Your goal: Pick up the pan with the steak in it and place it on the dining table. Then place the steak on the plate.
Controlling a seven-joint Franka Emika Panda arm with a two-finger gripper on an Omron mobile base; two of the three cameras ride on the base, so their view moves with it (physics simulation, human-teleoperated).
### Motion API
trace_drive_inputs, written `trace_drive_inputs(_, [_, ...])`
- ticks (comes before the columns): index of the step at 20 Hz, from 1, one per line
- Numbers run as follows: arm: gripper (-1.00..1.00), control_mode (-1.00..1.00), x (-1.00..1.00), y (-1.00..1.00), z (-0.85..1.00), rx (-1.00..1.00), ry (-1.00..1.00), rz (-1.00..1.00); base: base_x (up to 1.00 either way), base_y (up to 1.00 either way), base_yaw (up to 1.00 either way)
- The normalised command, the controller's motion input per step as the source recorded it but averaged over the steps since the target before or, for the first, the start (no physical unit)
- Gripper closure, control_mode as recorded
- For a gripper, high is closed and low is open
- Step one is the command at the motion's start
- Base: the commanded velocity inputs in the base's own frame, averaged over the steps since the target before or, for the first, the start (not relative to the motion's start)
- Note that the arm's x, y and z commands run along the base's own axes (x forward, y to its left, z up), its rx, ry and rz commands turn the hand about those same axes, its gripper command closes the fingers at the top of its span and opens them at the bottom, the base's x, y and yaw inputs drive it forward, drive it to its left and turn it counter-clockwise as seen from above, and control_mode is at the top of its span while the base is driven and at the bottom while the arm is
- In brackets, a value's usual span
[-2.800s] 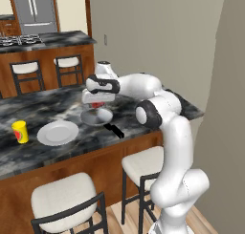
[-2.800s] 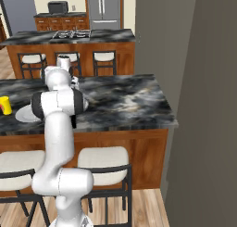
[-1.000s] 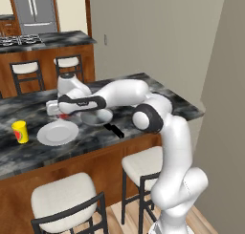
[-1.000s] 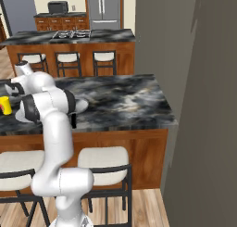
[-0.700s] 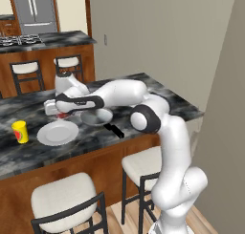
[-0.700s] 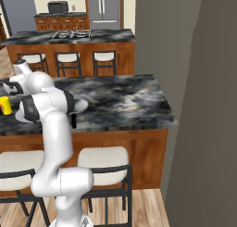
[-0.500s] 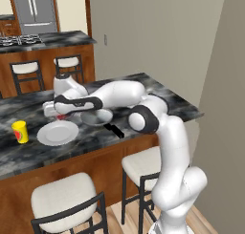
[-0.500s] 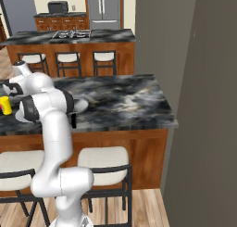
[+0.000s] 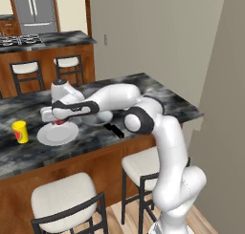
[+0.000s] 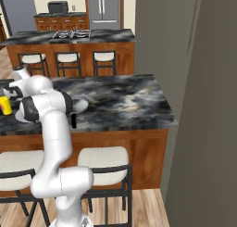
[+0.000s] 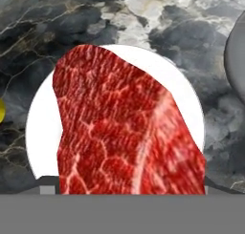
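- Looking over the dining worktop (image 9: 158,92) from the left base camera, you see the arm stretched out low to the left, with the fingers (image 9: 56,120) hanging just above the plate (image 9: 50,138)
- the fingers stand wide and grip the steak (image 9: 59,123) between them; from the hand camera the steak (image 11: 119,128) reaches down to the bottom edge, where the finger tips are
- the steak is a raw red slab with pale marbling; it hangs over the middle of the plate (image 11: 40,132), and the white rim shows around it on the left, top and right; you cannot tell whether its lower edge touches the plate
- the plate lies flat on the dark marbled top, near the front edge
- the pan (image 9: 98,117) sits on the same worktop just right of the plate, partly behind the forearm; its black handle (image 9: 115,131) points toward the front edge; from the hand camera its grey rim (image 11: 238,51) shows at the right border, apart from the plate
- a yellow cup (image 9: 20,131) stands upright left of the plate, near it but not touching
- two white-cushioned stools (image 9: 62,199) stand in front of the wood side of the worktop
- behind it, the rear counter (image 9: 52,38) carries the stove.
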Motion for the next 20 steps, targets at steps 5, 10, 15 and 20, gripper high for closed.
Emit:
trace_drive_inputs(5, [1.0,-1.0,0.14,0.1,-0.29,0.0,0.0,0.0,0.0,0.0,0.0])
trace_drive_inputs(10, [1.0,-1.0,0.24,0.05,-0.31,0.0,0.01,0.0,0.0,0.0,0.0])
trace_drive_inputs(15, [1.0,-1.0,0.26,0.11,-0.31,0.0,0.0,-0.01,0.0,0.0,0.0])
trace_drive_inputs(20, [1.0,-1.0,0.26,0.28,-0.31,0.0,0.0,-0.03,0.0,0.0,0.0])
